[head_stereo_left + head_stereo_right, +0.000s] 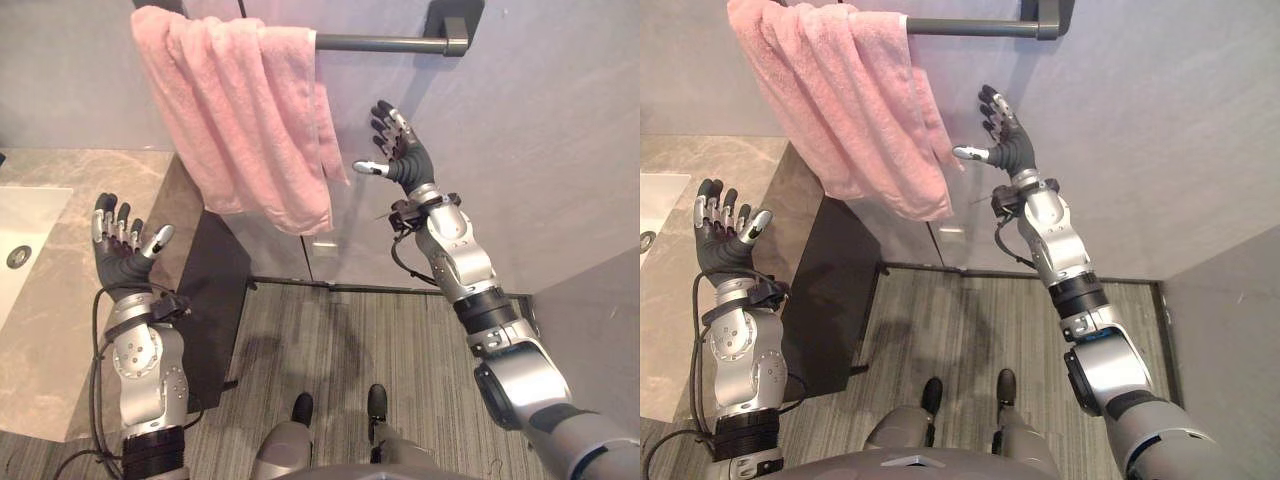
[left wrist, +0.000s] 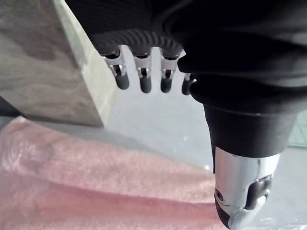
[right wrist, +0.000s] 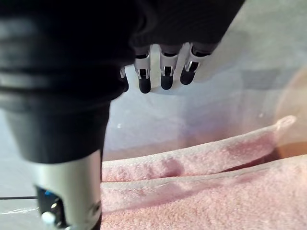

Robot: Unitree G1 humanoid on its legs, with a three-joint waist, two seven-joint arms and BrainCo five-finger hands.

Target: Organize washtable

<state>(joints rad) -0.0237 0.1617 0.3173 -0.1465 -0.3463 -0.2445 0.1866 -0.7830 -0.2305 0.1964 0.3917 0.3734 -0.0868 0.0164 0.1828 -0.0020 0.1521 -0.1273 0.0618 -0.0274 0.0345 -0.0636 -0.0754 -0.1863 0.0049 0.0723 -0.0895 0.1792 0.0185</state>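
Left eye view: pink towel (image 1: 240, 110) hangs bunched over the left end of the wall rail (image 1: 385, 42). The right hand (image 1: 405, 160) is at its 3 o'clock, fingers spread, empty, just off the hem; the left hand (image 1: 118, 262) is at 7 o'clock, also spread and empty, over the counter (image 1: 80, 190) edge. Risk: a one-sided tug from the right could slide the uneven towel off onto the floor (image 1: 330, 340); the counter corner stands between left hand and towel, the sink (image 1: 25, 230) is well clear at 9 o'clock.

Towel (image 1: 240, 120): pale pink, plain, no print.
Rail (image 1: 385, 42): dark grey.
Wall (image 1: 560, 150): pale grey, unpatterned.
Countertop (image 1: 70, 180), left: beige-brown stone with marbled veining.
Basin (image 1: 25, 225), far left: white.
Cabinet side (image 1: 215, 290): black.
Floor (image 1: 340, 340), near: grey with fine streaked lines.
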